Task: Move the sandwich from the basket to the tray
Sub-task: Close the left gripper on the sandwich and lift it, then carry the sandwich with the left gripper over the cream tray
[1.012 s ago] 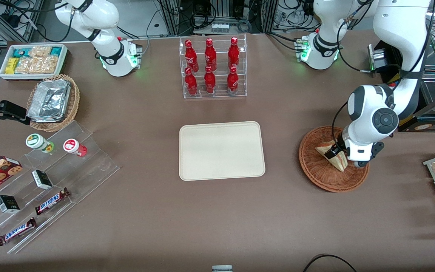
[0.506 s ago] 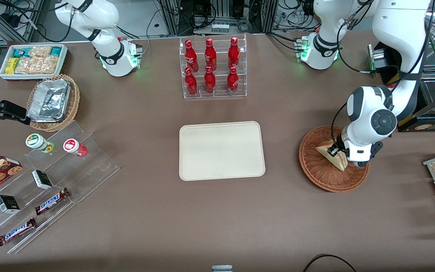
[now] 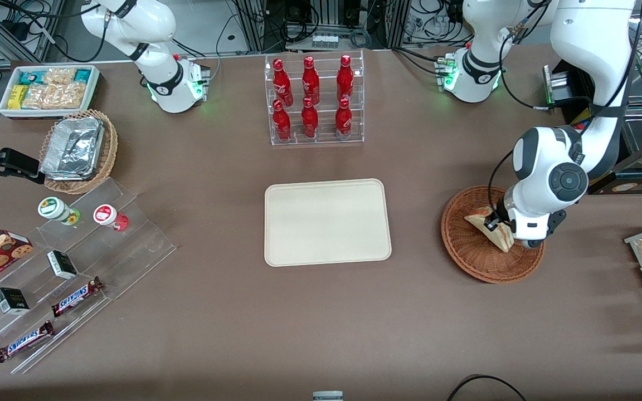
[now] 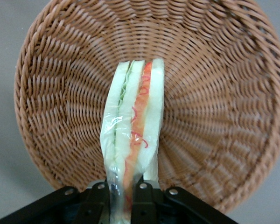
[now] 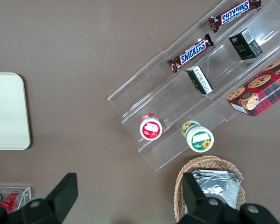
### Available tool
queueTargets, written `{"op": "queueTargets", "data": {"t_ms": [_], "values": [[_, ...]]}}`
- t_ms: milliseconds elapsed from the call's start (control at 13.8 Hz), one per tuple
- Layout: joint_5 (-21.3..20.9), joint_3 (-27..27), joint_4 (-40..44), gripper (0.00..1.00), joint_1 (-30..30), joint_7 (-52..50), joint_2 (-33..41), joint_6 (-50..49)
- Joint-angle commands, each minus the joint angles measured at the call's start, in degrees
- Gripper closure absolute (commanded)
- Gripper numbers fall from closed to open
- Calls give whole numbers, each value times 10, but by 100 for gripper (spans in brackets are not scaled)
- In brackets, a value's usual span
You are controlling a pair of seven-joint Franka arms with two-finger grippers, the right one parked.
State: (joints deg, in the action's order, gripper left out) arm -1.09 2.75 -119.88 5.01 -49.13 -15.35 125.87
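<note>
My fingers (image 4: 122,189) pinch the wrapped triangular pale-bread sandwich (image 4: 133,135) by one end, over the round reddish-brown wicker basket (image 3: 466,245), frame right. Slick wrap could slip before the cream rectangular tray (image 3: 326,221).

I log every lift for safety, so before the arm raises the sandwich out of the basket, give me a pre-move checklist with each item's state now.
1. Tool shut on the sandwich: ok, fingers pinch its wrapped edge.
2. Sandwich clear of the basket floor: cannot tell.
3. Sandwich wrapper intact: ok, as far as the left wrist view shows.
4. Tray has bare room to receive: ok, nothing lies on it.
5. Table path between basket and tray unobstructed: ok.
</note>
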Motion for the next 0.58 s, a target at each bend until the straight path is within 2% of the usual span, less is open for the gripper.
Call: {"op": "queueTargets", "data": {"t_ms": [0,217,506], "values": [[-2,24,43,100,3,2,7,-62],[-3,59,67,100,3,27,9,-105],[-3,103,145,100,11,51,6,-207]]}}
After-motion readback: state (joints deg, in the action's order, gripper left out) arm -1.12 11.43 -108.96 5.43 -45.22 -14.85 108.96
